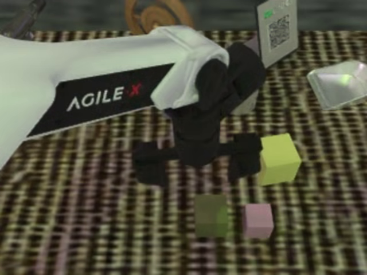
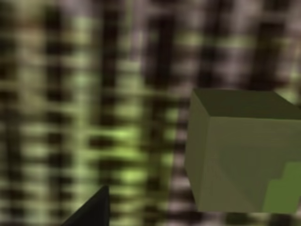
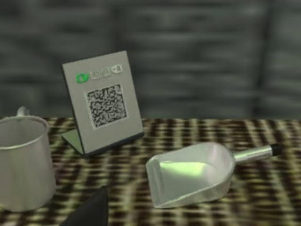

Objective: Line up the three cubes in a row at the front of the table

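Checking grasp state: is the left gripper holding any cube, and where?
Nothing held. The left gripper hangs open above the table, behind the olive-green cube, touching no cube.

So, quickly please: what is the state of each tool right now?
Left tool: open, empty, above the table, behind the olive-green cube.
Right tool: cannot be told; only one dark fingertip shows.

I see the yellow-green cube (image 1: 279,159) beside my left gripper's (image 1: 198,163) right finger (image 1: 245,157); olive cube (image 1: 212,215) and pink cube (image 1: 258,220) sit below the fingers, apart.
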Controlling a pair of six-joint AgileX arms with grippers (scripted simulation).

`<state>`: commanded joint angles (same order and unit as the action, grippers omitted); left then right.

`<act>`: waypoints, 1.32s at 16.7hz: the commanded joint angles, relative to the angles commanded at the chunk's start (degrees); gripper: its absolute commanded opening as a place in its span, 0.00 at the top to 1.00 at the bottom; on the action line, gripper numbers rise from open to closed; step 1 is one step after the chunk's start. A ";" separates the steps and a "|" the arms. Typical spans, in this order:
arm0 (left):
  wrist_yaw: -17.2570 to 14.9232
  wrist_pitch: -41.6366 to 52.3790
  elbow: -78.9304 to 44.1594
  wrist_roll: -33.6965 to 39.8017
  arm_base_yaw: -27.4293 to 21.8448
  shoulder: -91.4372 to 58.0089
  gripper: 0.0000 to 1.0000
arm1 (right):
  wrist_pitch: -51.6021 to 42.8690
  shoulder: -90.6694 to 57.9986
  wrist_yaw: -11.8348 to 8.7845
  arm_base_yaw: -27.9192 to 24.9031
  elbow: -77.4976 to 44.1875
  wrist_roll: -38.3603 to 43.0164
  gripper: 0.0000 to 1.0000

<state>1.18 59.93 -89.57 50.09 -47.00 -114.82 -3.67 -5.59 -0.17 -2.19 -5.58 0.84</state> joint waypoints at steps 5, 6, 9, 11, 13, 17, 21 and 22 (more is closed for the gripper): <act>0.53 -10.23 16.74 -3.67 9.86 20.95 0.00 | -11.05 -19.61 0.16 -4.08 -17.33 2.41 0.00; 0.61 -12.96 21.19 -5.04 12.39 26.72 0.00 | -14.02 -25.44 0.22 -5.12 -21.76 3.02 0.00; 0.72 -21.77 35.66 -10.50 20.34 45.56 0.00 | -23.27 -44.37 0.33 -8.36 -35.07 4.87 0.00; 0.72 -27.71 45.48 -15.07 25.45 58.02 0.00 | -29.78 -57.68 0.33 -10.66 -44.09 6.13 0.00; 0.64 -33.56 54.86 -20.26 30.24 69.51 0.00 | -36.17 -70.21 0.27 -12.96 -52.85 7.35 0.00; 0.23 -44.77 71.34 -31.78 38.68 89.62 0.00 | -47.50 -91.06 0.12 -17.15 -68.95 9.58 0.00; -0.46 -53.83 82.89 -42.32 44.64 105.28 0.00 | -55.69 -106.86 0.15 -20.31 -82.14 11.32 0.00; -0.64 -55.58 84.90 -44.48 45.69 108.02 0.00 | -57.20 -109.99 0.19 -20.92 -84.77 11.66 0.00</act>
<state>0.55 4.36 -4.67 5.62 -1.32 -6.80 -60.87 -115.59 0.01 -23.10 -90.35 12.49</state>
